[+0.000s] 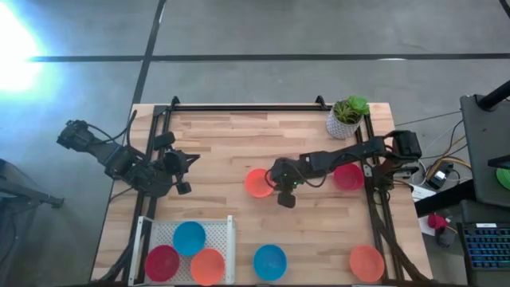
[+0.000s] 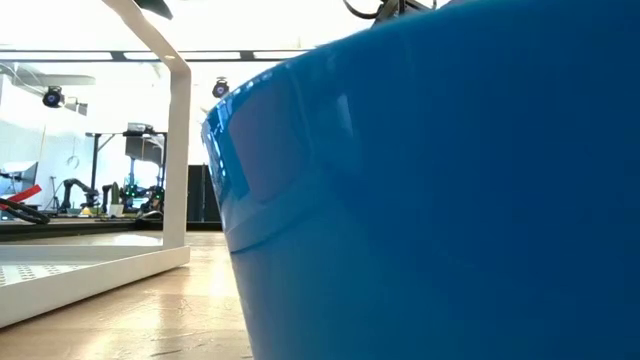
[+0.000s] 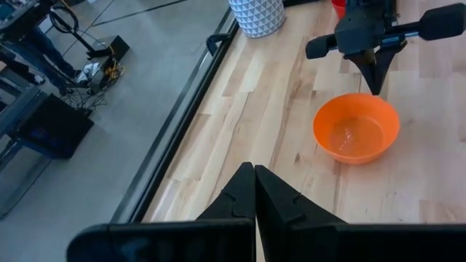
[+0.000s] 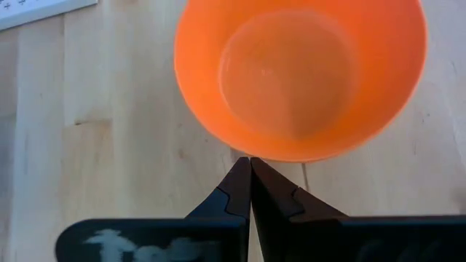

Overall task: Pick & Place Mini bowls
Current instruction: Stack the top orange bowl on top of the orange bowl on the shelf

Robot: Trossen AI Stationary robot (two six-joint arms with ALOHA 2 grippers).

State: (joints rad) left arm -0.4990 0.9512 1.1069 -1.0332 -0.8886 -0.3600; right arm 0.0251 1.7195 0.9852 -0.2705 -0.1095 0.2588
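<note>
Orange mini bowl (image 1: 256, 182) upright near the table's (image 1: 239, 135) centre, empty. Right gripper (image 1: 285, 196) just beside its rim, fingers pressed together, holding nothing. Left gripper (image 1: 182, 170) near the left edge, fingers likewise together and empty. Red bowl (image 1: 347, 176) toward the right edge; blue bowl (image 1: 269, 261) and a second orange bowl (image 1: 366, 262) along the near edge. White tray (image 1: 231, 239) at the near-left corner holds three bowls. Potted plant (image 1: 347, 116) at the far-right corner.
</note>
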